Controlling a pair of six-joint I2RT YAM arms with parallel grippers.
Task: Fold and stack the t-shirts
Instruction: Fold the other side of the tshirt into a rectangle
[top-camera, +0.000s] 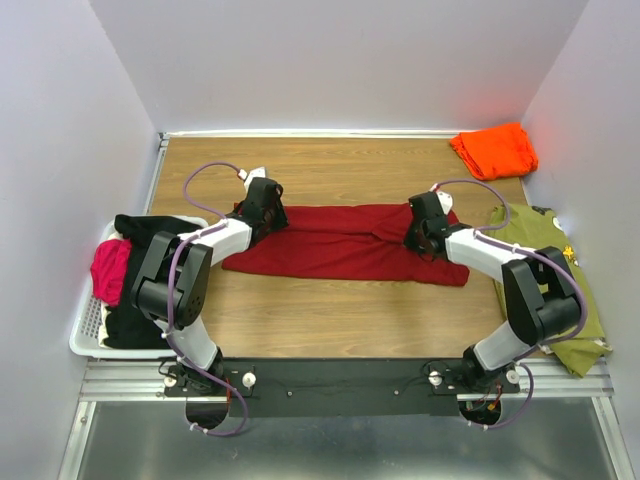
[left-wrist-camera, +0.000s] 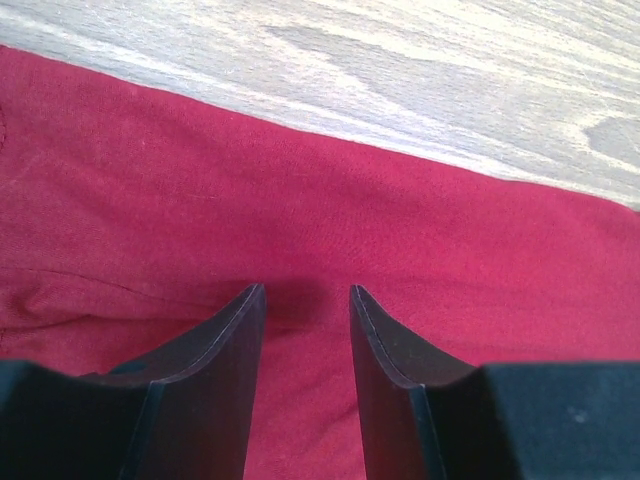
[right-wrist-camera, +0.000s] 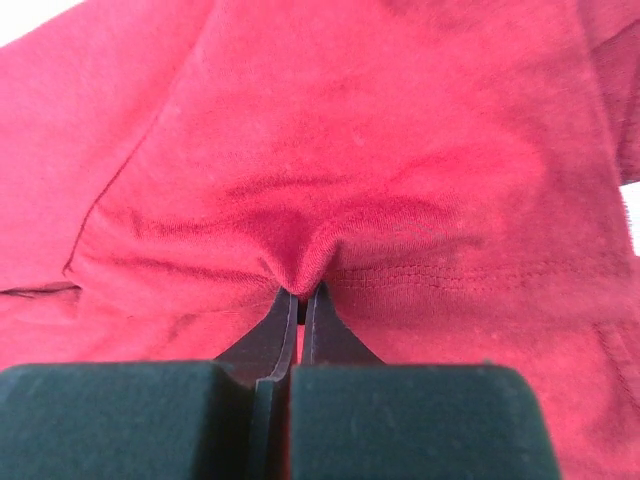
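A dark red t-shirt (top-camera: 345, 245) lies stretched left to right across the middle of the wooden table (top-camera: 330, 170). My left gripper (top-camera: 268, 215) rests on the shirt's left end. In the left wrist view it (left-wrist-camera: 306, 292) stands open, with flat red cloth (left-wrist-camera: 300, 200) between the fingers. My right gripper (top-camera: 425, 235) is at the shirt's right end. In the right wrist view it (right-wrist-camera: 300, 292) is shut on a puckered pinch of the red fabric (right-wrist-camera: 380, 130), near a stitched hem. A bright orange t-shirt (top-camera: 493, 150) lies folded at the back right corner.
An olive green garment (top-camera: 540, 240) is spread along the right edge, under my right arm. A white basket (top-camera: 85, 345) at the left edge holds black cloth (top-camera: 150, 230) and pink cloth (top-camera: 110, 270). White walls close in the table on three sides.
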